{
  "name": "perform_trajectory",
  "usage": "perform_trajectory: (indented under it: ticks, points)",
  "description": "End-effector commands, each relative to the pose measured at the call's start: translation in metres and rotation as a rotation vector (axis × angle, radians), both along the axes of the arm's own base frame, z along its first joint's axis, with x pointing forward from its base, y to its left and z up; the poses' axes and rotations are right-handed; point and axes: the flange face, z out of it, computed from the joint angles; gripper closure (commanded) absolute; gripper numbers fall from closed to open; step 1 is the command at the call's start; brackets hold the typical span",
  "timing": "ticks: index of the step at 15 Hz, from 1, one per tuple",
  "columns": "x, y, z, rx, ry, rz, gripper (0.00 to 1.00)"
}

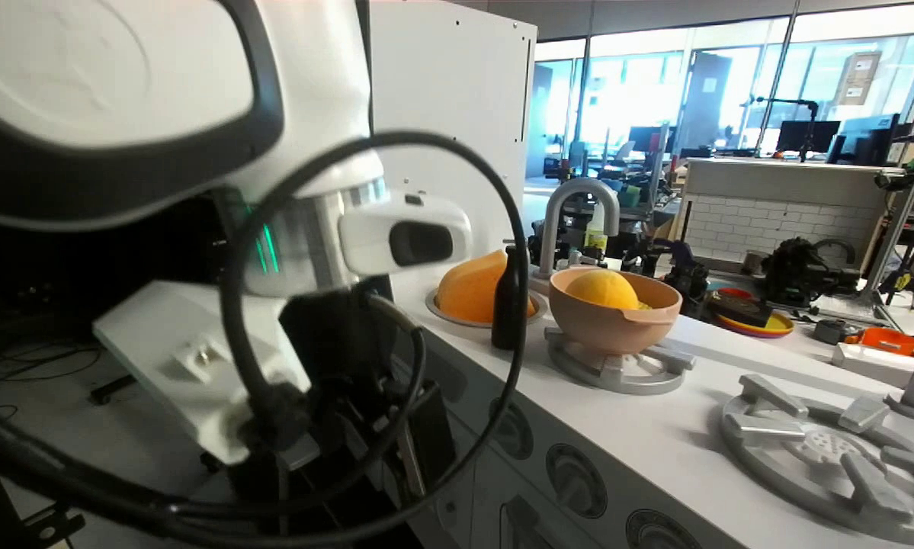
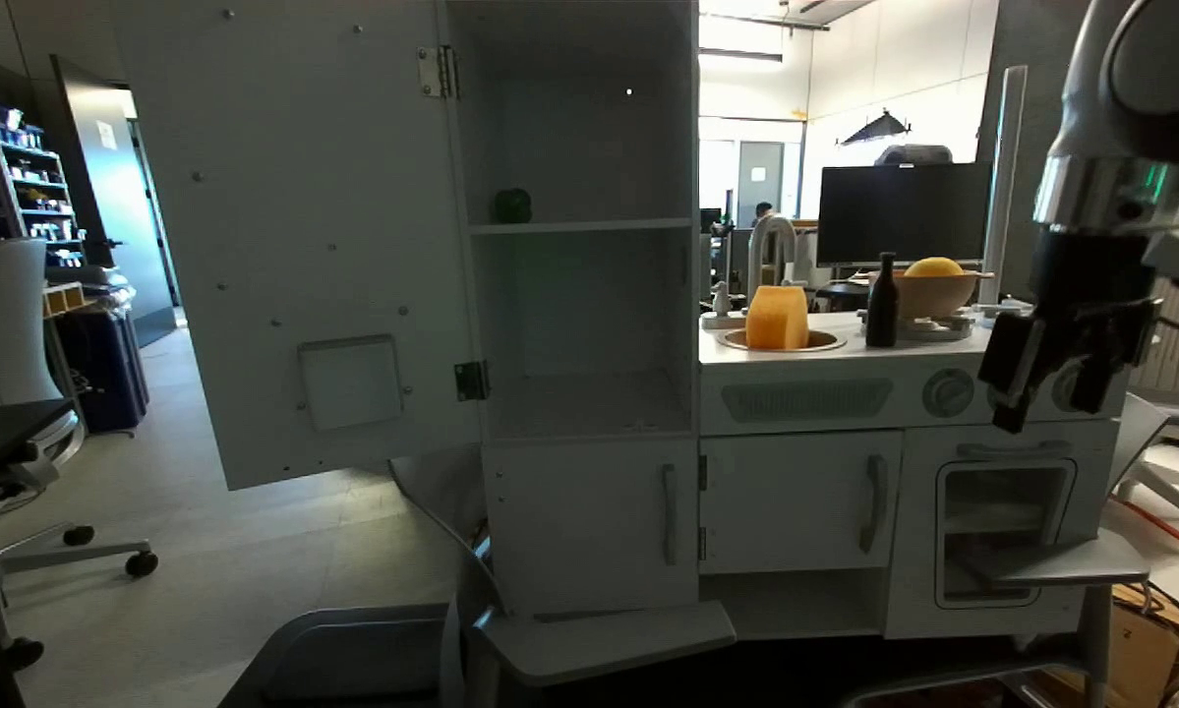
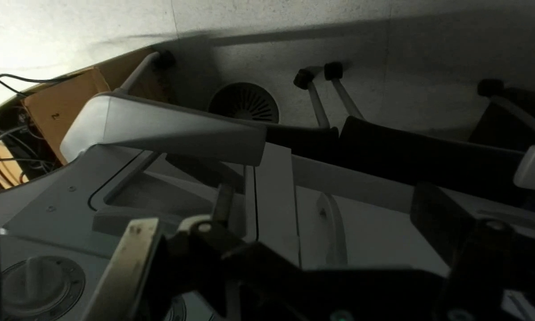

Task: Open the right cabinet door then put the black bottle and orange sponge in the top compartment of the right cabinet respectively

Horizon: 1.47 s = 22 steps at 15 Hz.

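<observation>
The tall cabinet (image 2: 589, 433) has its upper door (image 2: 284, 246) swung wide open in an exterior view. Its top compartment (image 2: 579, 138) holds a small green object (image 2: 512, 206). The black bottle (image 1: 505, 309) stands upright on the counter beside the sink; it also shows in an exterior view (image 2: 882, 307). The orange sponge (image 1: 466, 288) sits in the round sink, and it shows in an exterior view (image 2: 778, 317). My gripper (image 2: 1047, 408) is open and empty, in front of the counter and apart from bottle and sponge. In the wrist view the fingers (image 3: 327, 214) are spread, with neither object between them.
A pinkish bowl (image 1: 617, 324) with a yellow round object (image 1: 601, 287) stands on a burner next to the bottle. The grey faucet (image 1: 578, 191) rises behind the sink. Another burner (image 1: 815, 442) lies along the counter. A grey ledge (image 2: 1061, 562) juts out below the oven door.
</observation>
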Motion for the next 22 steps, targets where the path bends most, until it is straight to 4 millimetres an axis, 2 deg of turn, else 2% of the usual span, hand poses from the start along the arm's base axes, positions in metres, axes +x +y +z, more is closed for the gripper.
perform_trajectory:
  ticks: [1,2,5,8,15,22]
  points:
    - [0.029,-0.002,-0.051,0.025,0.006,-0.049,0.0]
    - [0.034,-0.005,-0.066,0.036,0.012,-0.075,0.0]
    - [0.053,-0.007,-0.095,0.073,0.001,-0.137,0.0]
    - [0.072,-0.002,-0.111,0.105,-0.017,-0.19,0.0]
    - [0.1,0.014,-0.14,0.102,-0.088,-0.229,0.0]
    - [0.101,0.024,-0.149,0.097,-0.179,-0.217,0.0]
